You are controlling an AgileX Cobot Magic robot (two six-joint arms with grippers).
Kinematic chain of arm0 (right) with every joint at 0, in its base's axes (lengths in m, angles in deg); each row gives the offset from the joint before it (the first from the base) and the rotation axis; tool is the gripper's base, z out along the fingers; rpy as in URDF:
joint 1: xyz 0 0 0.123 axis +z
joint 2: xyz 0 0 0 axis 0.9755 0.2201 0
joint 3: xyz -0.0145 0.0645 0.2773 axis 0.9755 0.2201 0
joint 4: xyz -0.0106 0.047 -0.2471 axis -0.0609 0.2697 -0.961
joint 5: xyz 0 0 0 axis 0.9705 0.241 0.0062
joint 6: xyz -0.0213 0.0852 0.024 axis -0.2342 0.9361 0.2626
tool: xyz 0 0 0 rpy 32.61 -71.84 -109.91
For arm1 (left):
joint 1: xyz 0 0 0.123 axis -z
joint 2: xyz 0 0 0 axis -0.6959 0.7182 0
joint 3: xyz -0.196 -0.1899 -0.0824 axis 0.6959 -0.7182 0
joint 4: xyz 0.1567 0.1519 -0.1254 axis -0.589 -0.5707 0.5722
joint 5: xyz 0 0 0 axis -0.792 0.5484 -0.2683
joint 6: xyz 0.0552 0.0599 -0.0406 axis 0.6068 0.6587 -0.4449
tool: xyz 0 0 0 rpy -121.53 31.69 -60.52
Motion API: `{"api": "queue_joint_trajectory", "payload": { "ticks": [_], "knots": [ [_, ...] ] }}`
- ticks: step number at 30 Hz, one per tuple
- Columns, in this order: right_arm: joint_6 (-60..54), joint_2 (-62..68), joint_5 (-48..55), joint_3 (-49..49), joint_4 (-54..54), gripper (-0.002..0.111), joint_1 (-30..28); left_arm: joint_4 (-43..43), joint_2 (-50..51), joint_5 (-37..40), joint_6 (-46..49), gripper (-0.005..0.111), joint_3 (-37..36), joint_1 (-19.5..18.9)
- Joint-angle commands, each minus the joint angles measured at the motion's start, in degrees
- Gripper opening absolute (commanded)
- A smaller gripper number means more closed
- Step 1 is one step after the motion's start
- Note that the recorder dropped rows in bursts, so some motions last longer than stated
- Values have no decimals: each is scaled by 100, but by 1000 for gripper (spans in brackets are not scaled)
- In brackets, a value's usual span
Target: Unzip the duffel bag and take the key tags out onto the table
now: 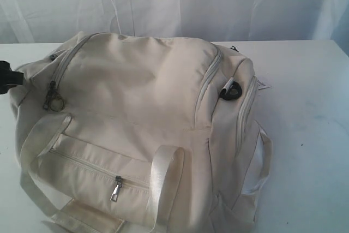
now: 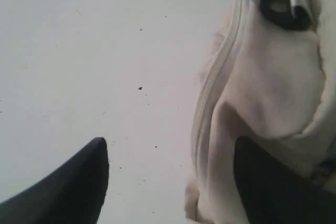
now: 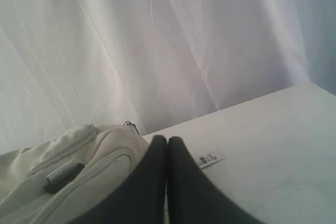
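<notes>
The cream-white duffel bag (image 1: 136, 124) lies on the white table (image 1: 305, 135), with its main zipper closed and the metal pulls (image 1: 53, 99) at its left end. The front pocket zipper (image 1: 115, 188) is closed too. The key tags are hidden. My left gripper (image 2: 170, 153) is open at the bag's left end. One of its fingers (image 2: 79, 187) hovers over bare table and the other is against the bag's fabric (image 2: 262, 93). My right gripper (image 3: 167, 141) is shut and empty beside the bag's right end (image 3: 79, 161). It does not show in the exterior view.
A white curtain (image 1: 174, 4) hangs behind the table. A black strap loop (image 1: 230, 90) sits on the bag's right end, and a small paper label (image 3: 210, 159) lies on the table next to it. Webbing handles (image 1: 163, 178) drape over the bag's front.
</notes>
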Motion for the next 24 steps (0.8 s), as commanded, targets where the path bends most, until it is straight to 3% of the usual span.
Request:
{"api": "queue_joint_trajectory", "payload": {
  "ticks": [1,5,12,15,18,24],
  "knots": [
    [10,-38,51,5,15,0,-17,8,542,312,-53,71,409,15],
    [10,-38,62,5,15,0,-17,173,776,604,-53,71,706,27],
    [-6,-38,64,5,15,0,-17,431,673,2076,315,71,1245,217],
    [-6,-38,64,5,15,0,-17,1022,622,2370,1082,70,1455,316],
    [-6,-38,64,5,15,0,-17,1480,633,2439,1721,69,1529,344],
    [-6,-38,64,5,15,0,-17,1216,926,2439,1782,68,1529,344]
  ]
}}
